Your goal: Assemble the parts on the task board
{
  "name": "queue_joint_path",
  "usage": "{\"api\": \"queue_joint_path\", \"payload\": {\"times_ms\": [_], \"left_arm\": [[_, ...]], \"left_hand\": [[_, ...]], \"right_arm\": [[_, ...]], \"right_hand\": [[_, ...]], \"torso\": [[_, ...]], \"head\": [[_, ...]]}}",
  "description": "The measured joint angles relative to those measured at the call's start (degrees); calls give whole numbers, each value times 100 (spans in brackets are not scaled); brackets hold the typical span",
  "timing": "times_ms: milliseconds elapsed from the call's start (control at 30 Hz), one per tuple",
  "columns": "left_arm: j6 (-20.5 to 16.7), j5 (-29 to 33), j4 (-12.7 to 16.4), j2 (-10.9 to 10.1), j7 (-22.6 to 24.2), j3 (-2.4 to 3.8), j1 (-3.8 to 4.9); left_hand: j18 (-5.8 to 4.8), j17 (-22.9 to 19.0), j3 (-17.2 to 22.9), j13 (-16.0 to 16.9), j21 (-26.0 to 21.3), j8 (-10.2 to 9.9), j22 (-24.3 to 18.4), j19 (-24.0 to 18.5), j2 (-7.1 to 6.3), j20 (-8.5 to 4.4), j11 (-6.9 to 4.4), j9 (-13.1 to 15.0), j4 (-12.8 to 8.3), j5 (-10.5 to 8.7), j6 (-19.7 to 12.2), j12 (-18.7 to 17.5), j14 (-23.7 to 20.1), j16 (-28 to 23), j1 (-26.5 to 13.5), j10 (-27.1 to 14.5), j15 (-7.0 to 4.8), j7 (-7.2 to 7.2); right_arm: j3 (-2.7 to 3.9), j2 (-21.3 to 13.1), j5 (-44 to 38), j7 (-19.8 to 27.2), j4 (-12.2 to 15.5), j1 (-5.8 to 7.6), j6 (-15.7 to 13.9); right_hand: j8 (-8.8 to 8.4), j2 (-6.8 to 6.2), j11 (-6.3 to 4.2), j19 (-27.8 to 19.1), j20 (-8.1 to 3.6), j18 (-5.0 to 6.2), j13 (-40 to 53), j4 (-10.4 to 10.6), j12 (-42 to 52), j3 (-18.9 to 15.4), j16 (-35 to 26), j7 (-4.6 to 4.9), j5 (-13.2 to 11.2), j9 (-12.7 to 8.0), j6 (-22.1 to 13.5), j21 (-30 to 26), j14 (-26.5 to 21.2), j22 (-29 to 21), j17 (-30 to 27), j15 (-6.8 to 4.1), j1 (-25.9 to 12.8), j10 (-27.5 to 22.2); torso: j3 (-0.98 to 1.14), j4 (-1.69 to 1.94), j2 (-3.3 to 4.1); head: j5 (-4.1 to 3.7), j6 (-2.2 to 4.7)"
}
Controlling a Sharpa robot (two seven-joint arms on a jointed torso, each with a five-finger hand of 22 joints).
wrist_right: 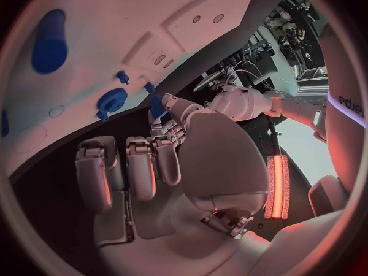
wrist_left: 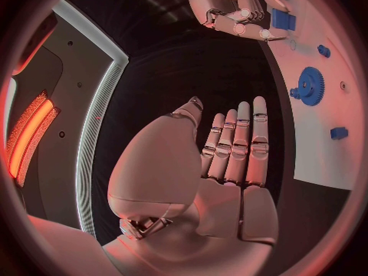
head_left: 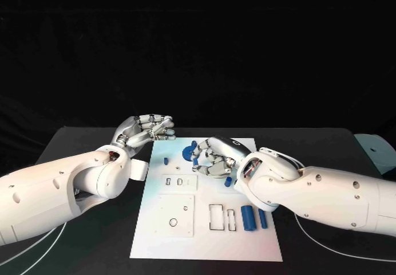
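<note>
The white task board (head_left: pixel 206 229) lies mid-bench, on the black bench (head_left: pixel 82 137); the left hand (head_left: pixel 147 130) hovers off the board's far left corner with its fingers (wrist_left: pixel 233 144) held out nearly straight and nothing in them; the right hand (head_left: pixel 216 157) sits over the board's far end, fingers bent, just beside a blue gear (head_left: pixel 188 152); whether it grips a part I cannot tell. Two blue cylinders (head_left: pixel 250 218) lie near the board's right edge, beside empty rectangular slots (head_left: pixel 216 217). The likely risk: the right hand's bent fingers could knock the gear or small nearby pieces askew, since they crowd closely; a loosely pinched part could drop and roll off the board.
</note>
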Motion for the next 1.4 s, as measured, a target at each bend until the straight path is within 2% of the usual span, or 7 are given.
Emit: {"api": "queue_joint_path", "payload": {"times_ms": [300,700,867,1400], "left_arm": [[0,5,-38,54,-1,0,0],[-5,13,-63,121,2,-1,0],[-4,17,-66,124,2,-1,0],[-3,27,-67,110,-1,-2,-1]], "left_hand": [[0,0,0,0,0,0,0,0,0,0,0,0,0,0,0,0,0,0,0,0,0,0],[0,6,0,0,-21,0,-6,0,0,0,-1,0,0,0,0,0,0,0,0,42,0,0],[0,6,0,0,-21,0,-6,0,0,0,-1,0,0,0,0,0,0,0,0,42,0,0],[0,12,0,0,-21,0,-5,0,0,0,-1,0,0,0,0,0,0,0,0,42,0,0]], "right_arm": [[-46,534,-500,-455,-294,-316,38],[-72,812,-931,-735,-500,-488,149],[-67,854,-1036,-771,-509,-514,152],[-64,864,-1251,-809,-540,-532,176]], "right_hand": [[0,-27,0,0,0,0,-1,16,0,-16,0,-1,57,1,-1,0,0,5,-1,0,-56,0],[1,-52,0,0,0,0,-1,15,0,-17,0,-10,58,2,-10,0,0,4,-2,0,-107,0],[3,-62,0,0,0,0,-1,15,0,-17,0,-20,58,5,-20,0,0,4,-2,0,-117,0],[45,-105,0,0,1,1,-2,46,0,-49,0,-31,52,60,-30,0,21,2,-3,-21,-160,0]], "torso": [[-1,3,5],[12,-13,10],[19,-9,10],[13,-7,5]], "head": [[82,-51],[119,-115],[123,-137],[121,-165]]}}
